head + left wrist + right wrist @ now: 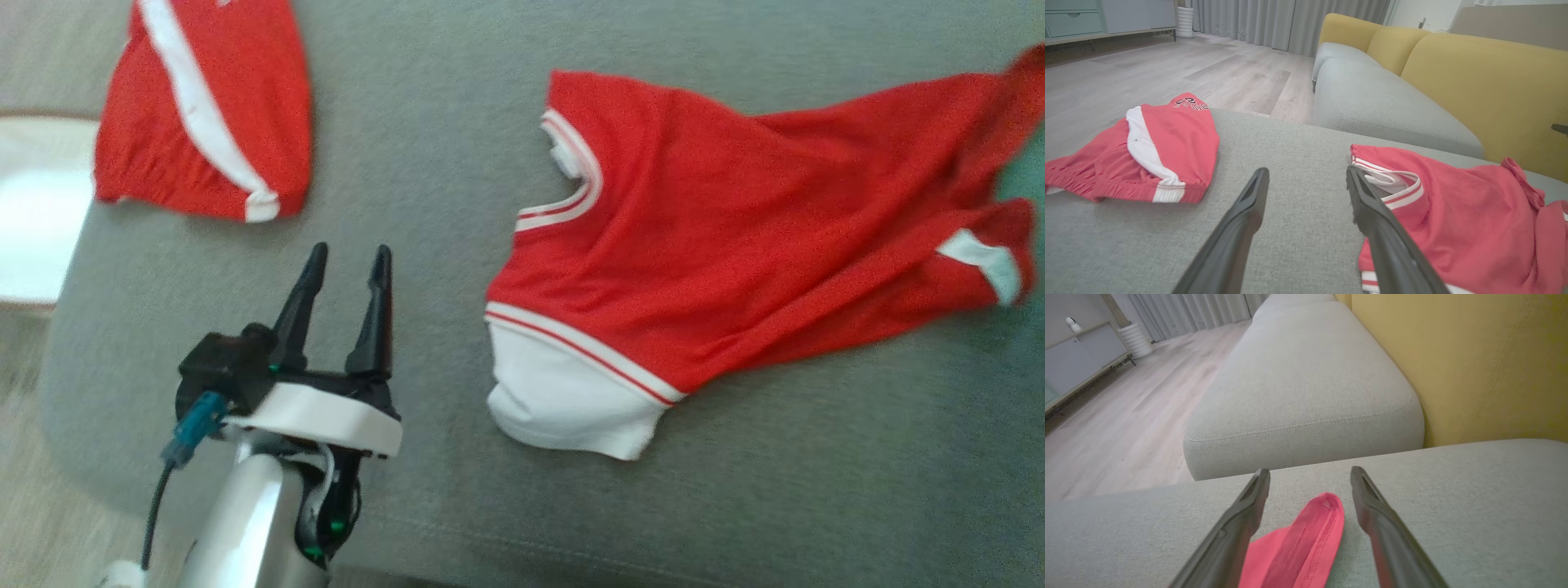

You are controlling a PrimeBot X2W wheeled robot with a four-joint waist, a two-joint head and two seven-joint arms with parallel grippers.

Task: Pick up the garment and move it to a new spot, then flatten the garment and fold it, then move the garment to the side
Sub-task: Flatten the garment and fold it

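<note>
Hovering wide-open, empty jaws at either end of the jersey (735,229).
Pinching a single crumpled layer could bunch it, not lift it.

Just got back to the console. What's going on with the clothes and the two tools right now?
Neither tool is holding anything. The red jersey lies rumpled on the grey cushion, not yet flattened or folded. The left tool hovers open over bare cushion, between the jersey and the red shorts. The right tool is open too, and a red fabric edge, likely the jersey's, lies unclamped between its fingers.
</note>
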